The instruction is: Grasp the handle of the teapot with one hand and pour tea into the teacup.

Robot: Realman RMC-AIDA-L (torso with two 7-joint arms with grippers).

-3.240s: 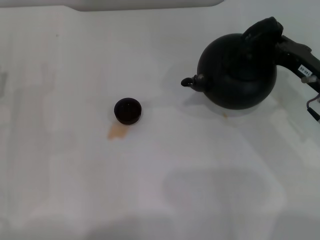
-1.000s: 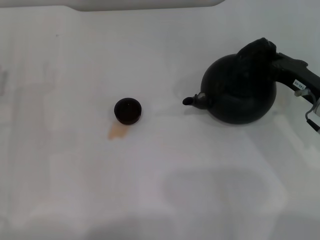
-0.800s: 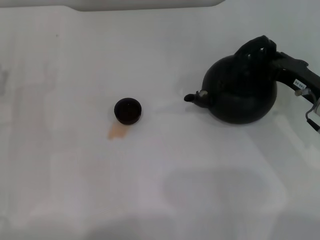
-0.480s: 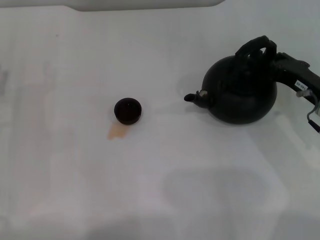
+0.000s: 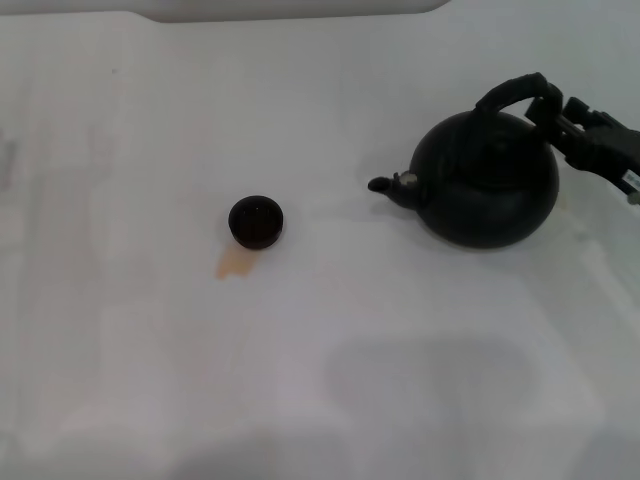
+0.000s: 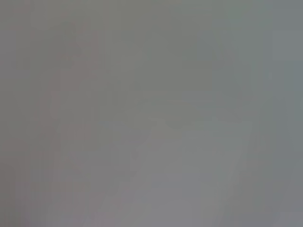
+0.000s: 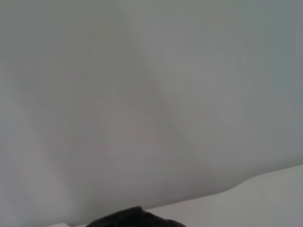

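Observation:
The teapot (image 5: 490, 185) stands upright on the white table at the right, its short spout (image 5: 385, 185) pointing left toward the teacup (image 5: 256, 221). Its black arched handle (image 5: 510, 92) shows whole over the top. My right gripper (image 5: 562, 112) sits at the handle's right end, open, with nothing held between its fingers. A dark curved edge of the teapot (image 7: 135, 218) shows in the right wrist view. A small stain of tea (image 5: 233, 264) lies just in front of the teacup. The left gripper is out of view.
A white raised edge (image 5: 290, 8) runs along the back of the table (image 5: 150, 350). A faint shadow lies on the table near the front. The left wrist view shows only plain grey.
The teapot came down and settled upright on the table. My right gripper opened at the handle's right end.

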